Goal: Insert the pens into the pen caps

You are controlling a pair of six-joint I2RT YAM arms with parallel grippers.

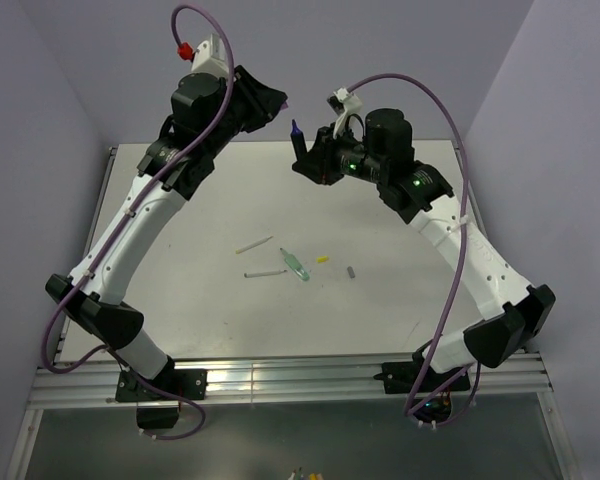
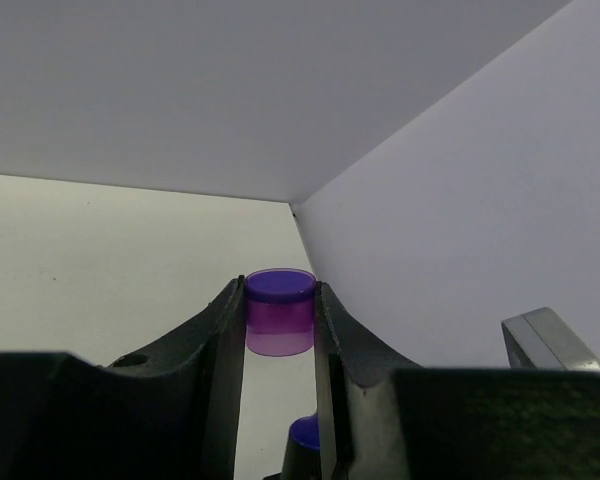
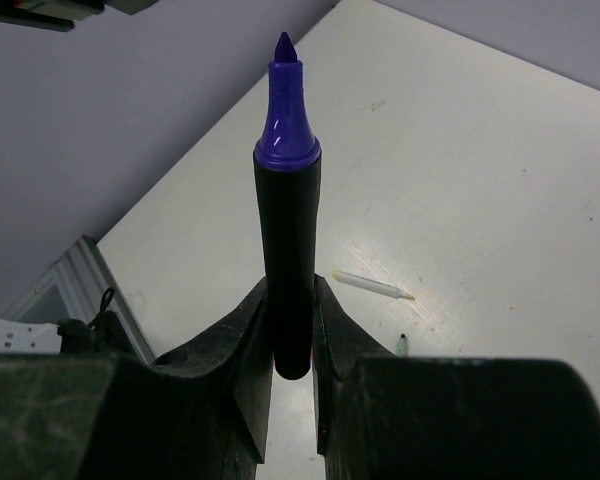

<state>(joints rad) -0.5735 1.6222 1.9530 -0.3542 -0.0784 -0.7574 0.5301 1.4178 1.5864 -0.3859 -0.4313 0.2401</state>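
My left gripper (image 1: pixel 278 101) is raised at the back and is shut on the purple cap (image 2: pixel 279 312), which sits between its fingertips in the left wrist view. My right gripper (image 1: pixel 304 157) is shut on the black pen (image 3: pixel 288 240), held upright with its purple tip (image 1: pixel 296 129) up, just right of and below the left gripper. The tip also shows low in the left wrist view (image 2: pixel 306 433). On the table lie the pale yellow-white pen (image 1: pixel 253 244), the grey-white pen (image 1: pixel 265 272), the green pen (image 1: pixel 296 265), the yellow cap (image 1: pixel 323 259) and the grey cap (image 1: pixel 351 271).
The white table (image 1: pixel 400 300) has a metal rail (image 1: pixel 300 378) along its near edge. Purple-grey walls stand close behind and at both sides. The pale yellow-white pen (image 3: pixel 372 285) and the green pen's end (image 3: pixel 402 343) show in the right wrist view.
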